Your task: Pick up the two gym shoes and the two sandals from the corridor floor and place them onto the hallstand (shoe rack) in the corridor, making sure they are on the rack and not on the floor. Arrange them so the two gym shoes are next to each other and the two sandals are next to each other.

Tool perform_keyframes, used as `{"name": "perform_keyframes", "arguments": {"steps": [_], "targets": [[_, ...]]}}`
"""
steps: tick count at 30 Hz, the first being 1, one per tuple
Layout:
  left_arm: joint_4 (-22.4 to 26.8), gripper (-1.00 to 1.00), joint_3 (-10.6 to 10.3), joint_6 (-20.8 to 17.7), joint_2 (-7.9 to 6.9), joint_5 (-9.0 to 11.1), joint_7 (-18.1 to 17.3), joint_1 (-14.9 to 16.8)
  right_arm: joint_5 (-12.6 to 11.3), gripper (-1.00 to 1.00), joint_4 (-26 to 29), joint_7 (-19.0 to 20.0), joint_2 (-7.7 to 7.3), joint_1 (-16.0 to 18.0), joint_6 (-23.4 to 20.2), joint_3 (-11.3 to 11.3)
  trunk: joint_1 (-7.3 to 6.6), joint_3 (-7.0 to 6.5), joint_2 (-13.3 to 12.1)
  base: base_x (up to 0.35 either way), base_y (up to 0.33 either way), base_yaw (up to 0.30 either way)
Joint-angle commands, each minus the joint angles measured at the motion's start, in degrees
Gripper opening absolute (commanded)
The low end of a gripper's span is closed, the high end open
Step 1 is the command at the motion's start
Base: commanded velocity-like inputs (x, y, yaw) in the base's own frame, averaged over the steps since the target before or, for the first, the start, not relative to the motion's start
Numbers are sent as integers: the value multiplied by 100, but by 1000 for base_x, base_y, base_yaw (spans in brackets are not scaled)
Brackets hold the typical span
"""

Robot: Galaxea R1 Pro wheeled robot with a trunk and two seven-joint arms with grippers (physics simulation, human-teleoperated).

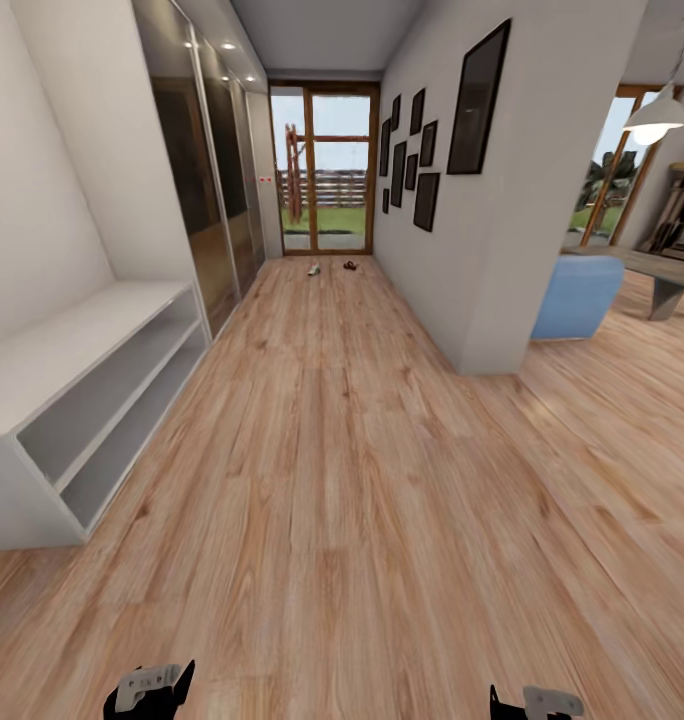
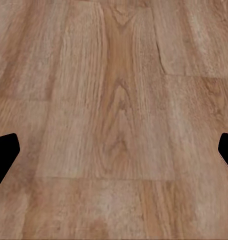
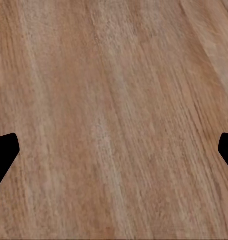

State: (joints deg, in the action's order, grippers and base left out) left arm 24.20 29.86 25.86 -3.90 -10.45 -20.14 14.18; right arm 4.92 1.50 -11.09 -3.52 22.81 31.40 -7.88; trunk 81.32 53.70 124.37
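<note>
Far up the corridor, at upper centre of the head view just short of the glass door (image 1: 322, 170), lay the footwear: a pale item, prob. a gym shoe (image 1: 314, 269), and a darker reddish-brown one, prob. a sandal (image 1: 349, 265), near each other but apart. Both were too small to tell how many shoes each speck was, so the full set of four couldn't be confirmed. At left of frame stood the light grey hallstand (image 1: 82, 335), bench top and two open shelf levels below w/ nothing on them as far as visible. Beyond it ran the mirrored wardrobe (image 1: 207, 190). Wood plank corridor floor (image 1: 342, 480) stretched between robot and shoes. Left gripper (image 1: 150, 690) sat at bottom left of frame, right gripper (image 1: 532, 703) at bottom right. In each wrist view the two dark fingertips (image 2: 5, 152) (image 3: 5, 155) sat at opposite frame edges w/ bare planks between, so both were spread wide and held nothing. Judged progress: nothing placed yet, no shoe picked up, robot well away from the footwear. Left to do, by my read: drive down the corridor, grab the items, bring them back to the rack, set gym shoes side by side and sandals side by side, off the floor.
</note>
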Motion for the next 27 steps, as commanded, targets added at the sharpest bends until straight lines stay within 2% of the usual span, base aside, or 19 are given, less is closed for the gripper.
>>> {"name": "perform_keyframes", "arguments": {"steps": [1,12,21,27], "targets": [[-3,100,51,26,4,-54,-33,6,53,100,-4,-21,0,4,15,-38,3,5,2,339,0,0],[1,100,50,31,3,-46,-33,6,51,100,-5,-27,15,4,15,-38,3,5,2,339,0,0],[-2,100,49,30,3,-52,-33,6,45,100,-6,-19,301,4,15,-40,3,5,2,339,0,0],[-3,100,47,30,4,-56,-33,6,45,100,-2,-16,356,4,15,-42,3,5,2,339,0,0]]}}
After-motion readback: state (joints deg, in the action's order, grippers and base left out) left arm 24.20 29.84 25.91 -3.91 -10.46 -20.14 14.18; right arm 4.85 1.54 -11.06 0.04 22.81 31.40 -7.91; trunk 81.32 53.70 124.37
